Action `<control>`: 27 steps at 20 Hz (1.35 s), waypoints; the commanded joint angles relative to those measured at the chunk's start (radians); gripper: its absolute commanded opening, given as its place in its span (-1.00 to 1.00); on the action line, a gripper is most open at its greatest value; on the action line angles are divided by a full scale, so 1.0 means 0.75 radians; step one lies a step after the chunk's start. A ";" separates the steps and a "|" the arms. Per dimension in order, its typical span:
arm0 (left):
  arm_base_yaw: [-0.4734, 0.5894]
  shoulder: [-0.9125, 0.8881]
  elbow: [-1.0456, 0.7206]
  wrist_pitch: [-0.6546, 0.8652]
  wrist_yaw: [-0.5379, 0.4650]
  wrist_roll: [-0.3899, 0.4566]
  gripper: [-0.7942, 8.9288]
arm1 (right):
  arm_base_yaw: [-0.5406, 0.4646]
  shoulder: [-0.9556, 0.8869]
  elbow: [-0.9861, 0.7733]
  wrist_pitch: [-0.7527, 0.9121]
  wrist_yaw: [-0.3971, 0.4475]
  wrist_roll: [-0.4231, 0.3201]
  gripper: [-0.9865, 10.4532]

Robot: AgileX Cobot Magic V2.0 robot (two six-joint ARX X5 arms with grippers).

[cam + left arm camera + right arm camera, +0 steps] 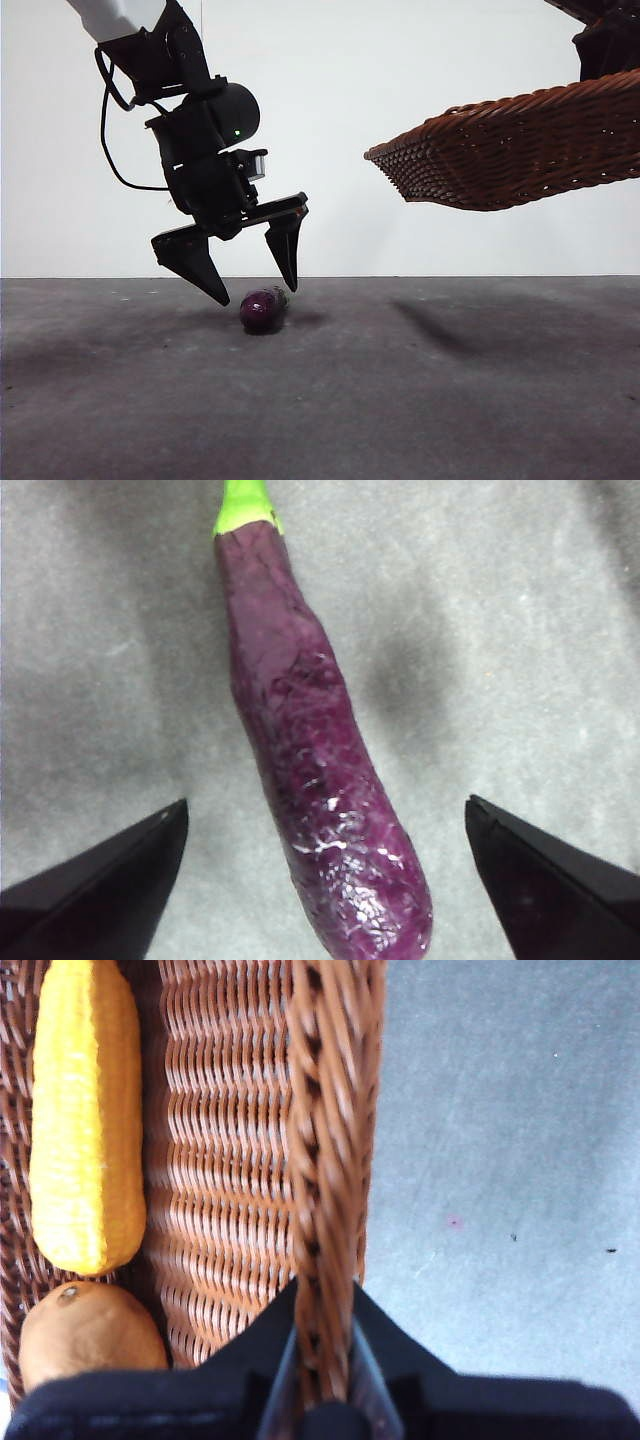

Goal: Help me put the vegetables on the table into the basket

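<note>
Left gripper [255, 282] hangs just above the eggplant [263, 308], jaws spread wide, one tip on each side of it, neither touching. In the left wrist view the eggplant [315, 780] lies lengthwise in the gap between the two jaws, clear bench visible on both sides of it, green stem end pointing away from the camera. It lies flat on the bench [420, 400], roughly mid-bench in the front view, well in from the near edge, fat end toward the front camera.

Right gripper [322, 1400] has its jaws closed on the braided rim of the basket [325, 1160], one jaw inside the wall and one outside. Basket [520, 150] is held up in the air, clear of the bench, tilted, its free corner lower than the gripped side; its shadow falls on the bench below. It is off to one side of the eggplant and higher than the left gripper's jaw tips.

Inside the basket, per the right wrist view: yellow lumpy vegetable [85, 1120] lying along the floor beside the wall opposite the gripped rim, and the potato [90, 1330] just at its end, the two touching or nearly so, can't tell which. Part of the potato is hidden behind the gripper body.

Eggplant is the only vegetable on the bench.
</note>
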 commanded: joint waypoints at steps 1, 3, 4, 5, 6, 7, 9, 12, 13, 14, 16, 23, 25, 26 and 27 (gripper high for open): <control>-0.003 0.035 -0.003 0.002 -0.014 -0.007 0.12 | 0.004 0.002 0.002 -0.009 -0.025 -0.017 -0.84; -0.003 0.035 -0.003 -0.003 -0.027 0.001 0.12 | 0.004 0.002 0.002 -0.014 -0.024 -0.022 -0.84; -0.003 0.038 -0.003 -0.002 -0.027 0.002 0.12 | 0.004 0.002 0.002 -0.013 -0.025 -0.022 -0.84; -0.003 0.041 -0.003 -0.004 -0.027 0.002 0.06 | 0.004 0.002 0.002 -0.014 -0.025 -0.022 -0.84; -0.003 0.050 -0.003 -0.008 -0.027 0.003 -0.05 | 0.004 0.002 0.002 -0.013 -0.025 -0.022 -0.84; -0.003 0.059 -0.003 -0.012 -0.027 0.003 -0.14 | 0.004 0.002 0.002 -0.014 -0.024 -0.022 -0.84; -0.006 0.070 -0.003 -0.012 -0.028 0.002 -0.43 | 0.004 0.002 0.002 -0.020 -0.025 -0.022 -0.84; -0.008 0.069 -0.003 0.010 -0.027 0.002 -0.86 | 0.004 0.002 0.002 -0.028 -0.024 -0.022 -0.84; -0.008 0.069 -0.003 0.010 -0.027 0.002 -0.86 | 0.004 0.002 0.002 -0.028 -0.024 -0.022 -0.84; -0.008 0.063 -0.003 0.008 -0.024 0.003 -0.86 | 0.004 0.002 0.002 -0.027 -0.024 -0.022 -0.84; -0.007 0.024 0.002 -0.008 -0.009 0.007 -0.86 | 0.004 0.002 0.002 -0.027 -0.019 -0.021 -0.84; -0.031 -0.361 0.002 -0.115 0.121 0.045 -0.86 | 0.008 0.002 0.002 -0.026 0.013 0.010 -0.84; -0.069 -0.492 0.002 -0.163 0.123 0.069 -0.86 | 0.026 0.002 0.002 -0.031 0.055 0.066 -0.84; -0.097 -0.557 0.002 -0.185 0.123 0.077 -0.86 | 0.038 0.002 0.002 -0.038 0.072 0.092 -0.84; -0.125 -0.600 0.002 -0.198 0.123 0.090 -0.86 | 0.053 0.002 0.002 -0.044 0.070 0.104 -0.84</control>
